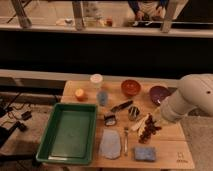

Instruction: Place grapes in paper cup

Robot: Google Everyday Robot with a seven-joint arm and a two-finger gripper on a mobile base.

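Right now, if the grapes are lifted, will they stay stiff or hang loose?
The grapes are a long bunch of small round pieces, so they likely hang and swing under the gripper, which is shut on their upper end. Loose ones might fall and roll on the flat table.

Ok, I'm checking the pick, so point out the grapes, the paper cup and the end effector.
grapes (147, 132): camera view, middle of the dark bunch.
paper cup (96, 80): camera view, its white top.
end effector (154, 121): camera view, between its fingertips, at the grapes' upper end.
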